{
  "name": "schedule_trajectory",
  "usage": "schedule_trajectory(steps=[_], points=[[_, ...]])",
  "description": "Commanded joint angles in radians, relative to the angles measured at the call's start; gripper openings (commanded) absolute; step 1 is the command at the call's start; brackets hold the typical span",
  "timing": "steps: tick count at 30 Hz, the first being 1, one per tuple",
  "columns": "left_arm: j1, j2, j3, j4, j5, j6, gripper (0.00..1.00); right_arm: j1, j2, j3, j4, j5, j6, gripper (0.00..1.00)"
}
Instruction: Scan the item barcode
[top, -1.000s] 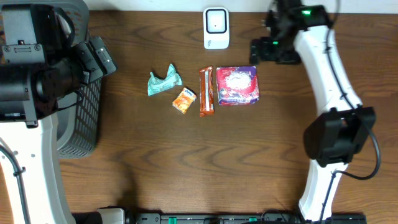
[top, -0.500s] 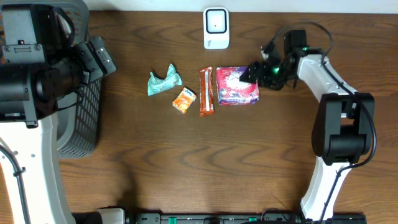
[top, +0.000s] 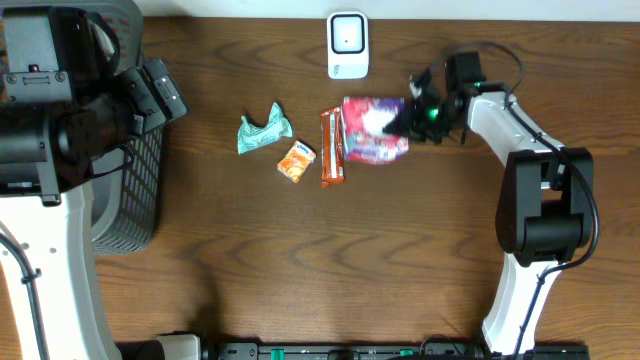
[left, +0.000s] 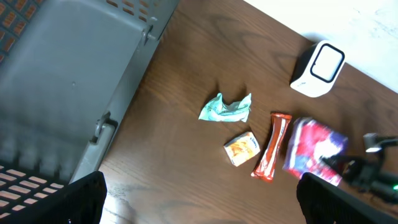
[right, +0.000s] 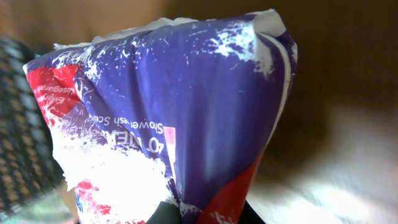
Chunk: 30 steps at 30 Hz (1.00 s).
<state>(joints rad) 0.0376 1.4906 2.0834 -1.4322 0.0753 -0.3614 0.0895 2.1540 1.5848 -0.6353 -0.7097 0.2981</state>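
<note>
1. The pouch (top: 372, 128) is deep purple with red patches, white splashes and white lettering.
2. The bar wrapper (top: 332, 147) is orange-red.
3. The small packet (top: 296, 160) is orange with a pale patch.
4. The crumpled wrapper (top: 264, 132) is mint green.
5. The scanner (top: 347, 45) is white with a dark-rimmed window.
6. The bench (top: 300, 260) is dark brown with wavy wood grain.
7. The basket (top: 138, 190) is grey, its wall a fine grid.

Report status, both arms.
Right gripper shut on purple-red packet. Left gripper open beside basket. Nothing between packet and scanner. Orange bar lies close beside packet.
</note>
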Motion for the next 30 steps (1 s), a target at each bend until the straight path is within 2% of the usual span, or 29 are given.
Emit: schedule_trajectory(steps=[1, 5, 10, 18, 25, 28, 30], points=[[0.003, 0.003, -0.005, 0.000, -0.008, 0.013, 0.98, 0.006, -0.090, 0.131, 0.073, -0.060, 0.135, 0.01], [0.003, 0.003, -0.005, 0.000, -0.008, 0.013, 0.98, 0.024, -0.091, 0.181, 0.273, -0.030, 0.259, 0.01], [0.003, 0.003, -0.005, 0.000, -0.009, 0.013, 0.98, 0.064, -0.080, 0.181, 0.424, 0.242, 0.446, 0.01], [0.003, 0.003, -0.005, 0.000, -0.009, 0.013, 0.98, 0.154, 0.008, 0.181, 0.630, 0.372, 0.491, 0.01], [0.003, 0.003, -0.005, 0.000, -0.009, 0.013, 0.98, 0.113, 0.015, 0.183, 0.608, 0.431, 0.464, 0.01], [0.003, 0.003, -0.005, 0.000, -0.009, 0.013, 0.98, 0.027, -0.005, 0.190, 0.580, 0.368, 0.492, 0.01], [0.003, 0.003, -0.005, 0.000, -0.008, 0.013, 0.98, -0.056, -0.019, 0.190, 0.557, 0.331, 0.568, 0.01]])
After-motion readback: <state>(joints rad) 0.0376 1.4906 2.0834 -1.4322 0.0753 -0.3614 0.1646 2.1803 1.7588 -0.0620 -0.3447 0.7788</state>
